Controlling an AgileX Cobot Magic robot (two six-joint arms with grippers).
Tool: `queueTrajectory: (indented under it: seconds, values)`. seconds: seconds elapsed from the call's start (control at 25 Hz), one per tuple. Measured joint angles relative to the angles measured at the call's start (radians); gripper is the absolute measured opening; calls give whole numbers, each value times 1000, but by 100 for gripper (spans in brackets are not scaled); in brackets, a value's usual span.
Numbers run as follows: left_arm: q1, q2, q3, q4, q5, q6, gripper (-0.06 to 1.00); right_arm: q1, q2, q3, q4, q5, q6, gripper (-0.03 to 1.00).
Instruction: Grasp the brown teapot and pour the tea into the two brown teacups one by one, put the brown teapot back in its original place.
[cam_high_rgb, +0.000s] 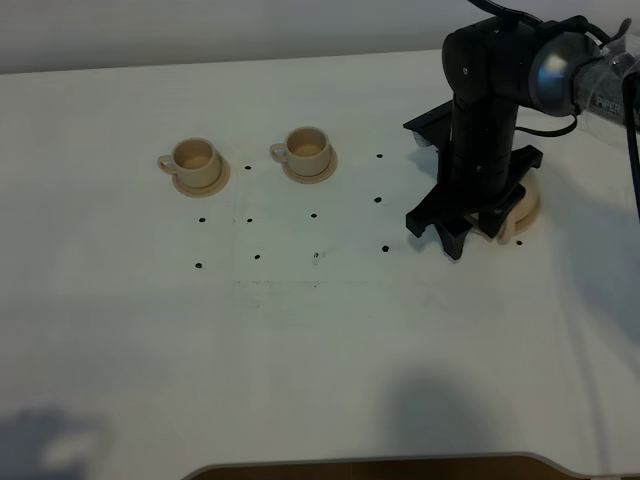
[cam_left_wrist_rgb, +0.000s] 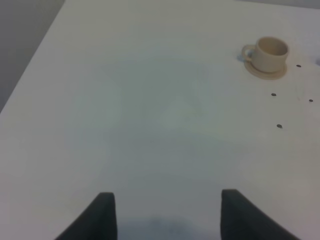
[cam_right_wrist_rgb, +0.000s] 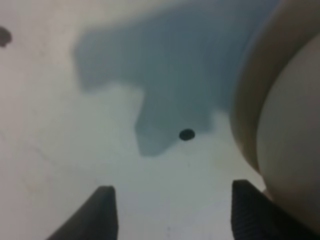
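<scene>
Right gripper (cam_high_rgb: 472, 238) hangs low over the table (cam_high_rgb: 320, 350), jaws spread wide w/ nothing between them. The brown teapot (cam_high_rgb: 527, 203) sits just beside one finger, mostly hidden behind the arm (cam_high_rgb: 480, 120); we read this as lining up the grasp. The two brown teacups (cam_high_rgb: 307, 150) stand mouths-up on saucers (cam_high_rgb: 215, 182), well apart from the pot. Left gripper (cam_left_wrist_rgb: 167, 220) is also spread.

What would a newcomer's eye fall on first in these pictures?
The black right gripper points down at the right side of the white table, open, close beside the tan teapot, which the arm mostly hides from the high camera. Then the left cup and the middle cup, each on a small saucer, stand side by side farther left.
</scene>
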Motion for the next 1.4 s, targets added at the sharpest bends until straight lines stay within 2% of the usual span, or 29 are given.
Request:
queueTrajectory:
  seconds: [0.32,0.48,0.68,0.88,1.08,1.2,1.4]
  values:
    - [0,0,0,0,0,0,50,-2,-19,17,-69,11,33,51]
    - [0,0,0,0,0,0,50,-2,-19,17,-71,14,41,51]
    - [0,0,0,0,0,-1,50,-2,-19,17,-27,10,42,51]
    - [0,0,0,0,0,-1,50,11,-19,17,68,6,43,51]
    - [0,0,0,0,0,-1,50,50,-50,17,93,3,54,50]
    - [0,0,0,0,0,-1,50,66,-109,17,56,2,120,48]
    - [0,0,0,0,0,-1,50,61,-180,17,-66,2,283,46]
